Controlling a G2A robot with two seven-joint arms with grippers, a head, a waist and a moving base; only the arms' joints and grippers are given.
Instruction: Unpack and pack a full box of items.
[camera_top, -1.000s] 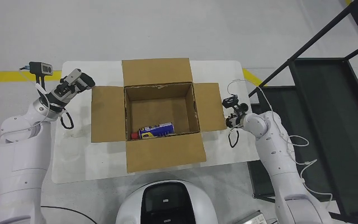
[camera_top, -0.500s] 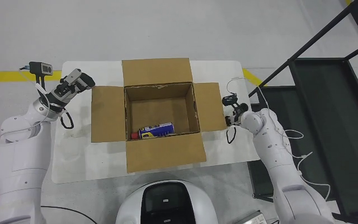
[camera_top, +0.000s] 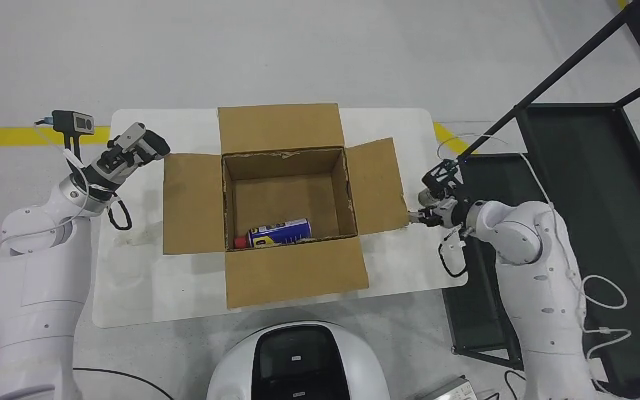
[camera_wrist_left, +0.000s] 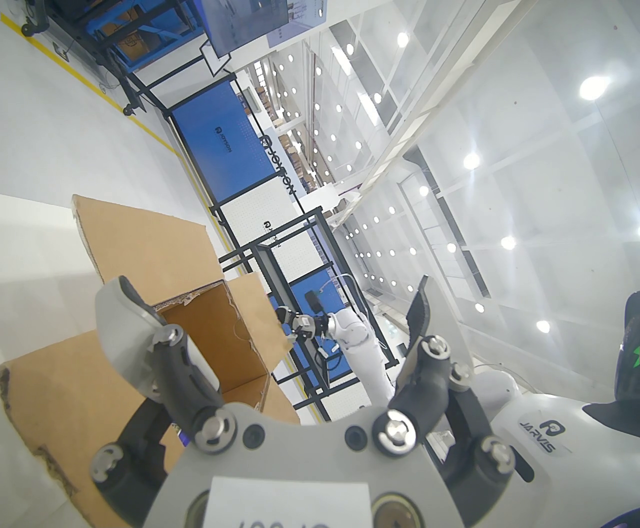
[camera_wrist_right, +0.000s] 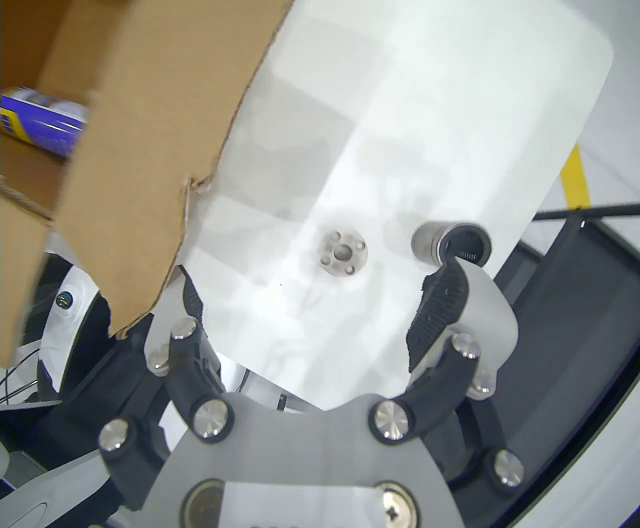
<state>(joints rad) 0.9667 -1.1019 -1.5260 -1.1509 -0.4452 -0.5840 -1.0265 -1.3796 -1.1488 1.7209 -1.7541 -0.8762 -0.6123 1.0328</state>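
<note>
Reading the top view as a clock with 12 at the far edge: the white table (camera_top: 140, 280) carries 1 big cardboard box (camera_top: 290, 195) pretty much dead centre, all 4 flaps folded out. The flaps at 12, 6 and 9 lie flat, but the 3 o'clock flap (camera_top: 378, 190) is tipped up off the table. The only thing I can see in the box is 1 blue spray can (camera_top: 280, 233), lying on its side against the 6 o'clock wall toward the 7 o'clock corner. The left gripper (camera_top: 148, 146) hangs off at 10 o'clock from the box, clear of the flap, fingers spread apart with nothing between them. The right gripper (camera_wrist_right: 320, 285) sits at 3 o'clock, right at the raised flap's outer corner, fingers also wide apart. The cardboard edge rests against 1 finger, but it isn't pinched. Past that flap, 2 small metal bits sit on the table: a round flange (camera_wrist_right: 343, 253) and a short cylinder sleeve (camera_wrist_right: 450, 245) just beside it. My guess on progress: the box is close to empty, so either the unpacking is nearly finished or the repacking has barely started. Honestly can't tell which, and the can needs dealing with either way.
</note>
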